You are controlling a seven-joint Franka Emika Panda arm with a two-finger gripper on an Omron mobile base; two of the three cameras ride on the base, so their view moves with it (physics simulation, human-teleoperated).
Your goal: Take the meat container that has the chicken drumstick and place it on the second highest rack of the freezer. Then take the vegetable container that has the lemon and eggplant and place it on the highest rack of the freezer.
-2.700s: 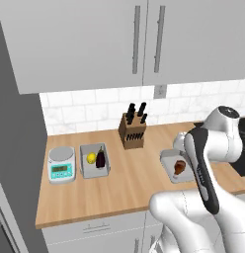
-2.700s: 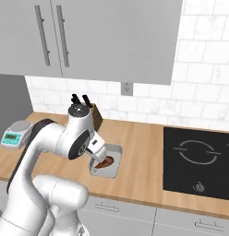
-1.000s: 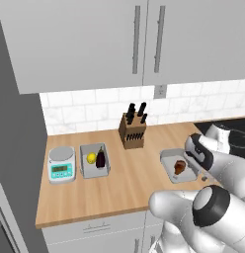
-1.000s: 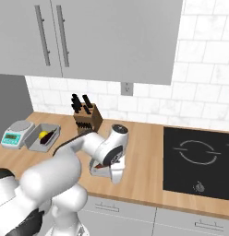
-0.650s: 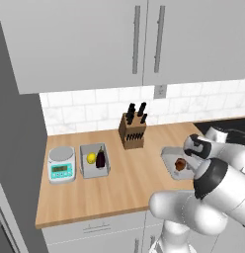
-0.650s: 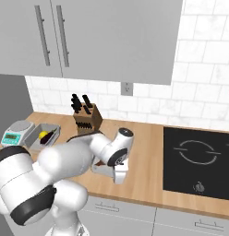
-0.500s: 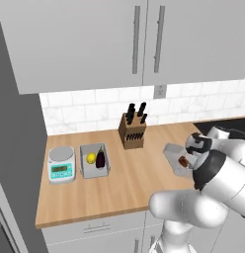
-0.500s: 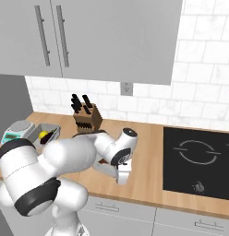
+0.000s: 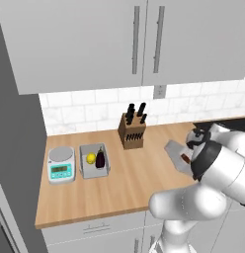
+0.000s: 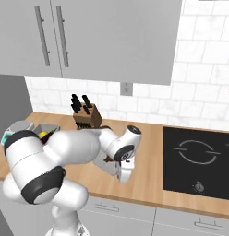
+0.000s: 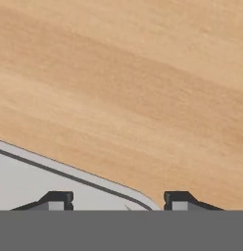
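Observation:
The meat container (image 9: pixel 173 148) is a grey tray on the wooden counter. The reddish chicken drumstick (image 9: pixel 185 158) lies in it, half hidden by my arm. My gripper (image 11: pixel 116 200) is down at this tray. Its fingertips (image 11: pixel 56 198) stand apart, with the tray's rim corner (image 11: pixel 69 174) running between them. The hand (image 10: pixel 125 171) points down at the counter. The vegetable container (image 9: pixel 94 161) sits further left and holds the lemon (image 9: pixel 90 158) and the eggplant (image 9: pixel 100 159). The freezer's grey side (image 9: pixel 16 148) rises at the far left. Its racks are out of view.
A digital scale (image 9: pixel 61 165) stands left of the vegetable container. A knife block (image 9: pixel 133 129) sits by the tiled wall. A black stovetop (image 10: pixel 199 161) is set into the counter to the right. Wall cabinets (image 9: pixel 144 39) hang above.
The arm has swung round and the hand has dropped onto the meat container's edge. The vegetable container stays where it was, but the meat container has shifted slightly.

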